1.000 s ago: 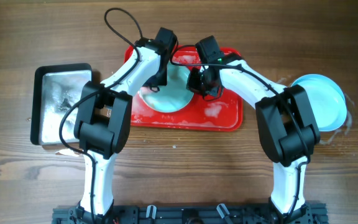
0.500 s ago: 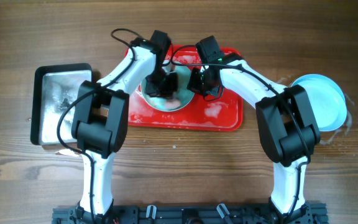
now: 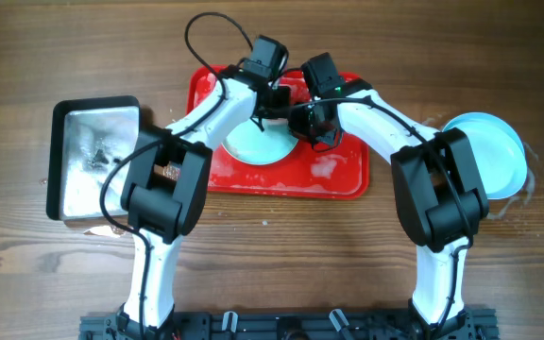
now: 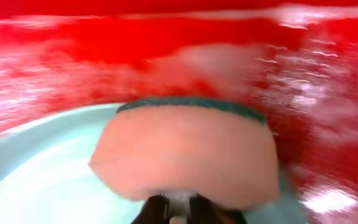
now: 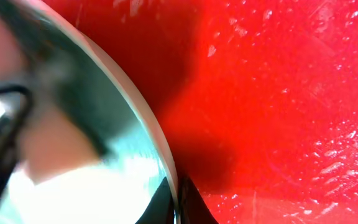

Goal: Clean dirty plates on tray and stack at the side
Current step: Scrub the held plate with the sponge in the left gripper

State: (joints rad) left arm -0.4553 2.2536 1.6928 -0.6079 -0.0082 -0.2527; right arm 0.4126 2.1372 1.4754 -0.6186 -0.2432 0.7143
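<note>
Left arm [image 3: 163,184] and right arm [image 3: 437,189] reach forward from the near edge, elbows bent, forearms angled inward, wrists close together. Left gripper [image 3: 270,93] points down, pinched tight on sponge [image 4: 185,155]. Right gripper [image 3: 314,127] points down, clamped on rim of plate [image 3: 253,146].

Brown wood-grain table [image 3: 26,57], planks running L-R, on all sides of red tray. Silver metal pan [image 3: 93,156] well left of left gripper [image 3: 272,96]. Wet spots [image 3: 535,181] on wood far right of right gripper [image 3: 303,119]. Black rail [image 3: 281,327] at near edge. Soft even light, faint shadows.
</note>
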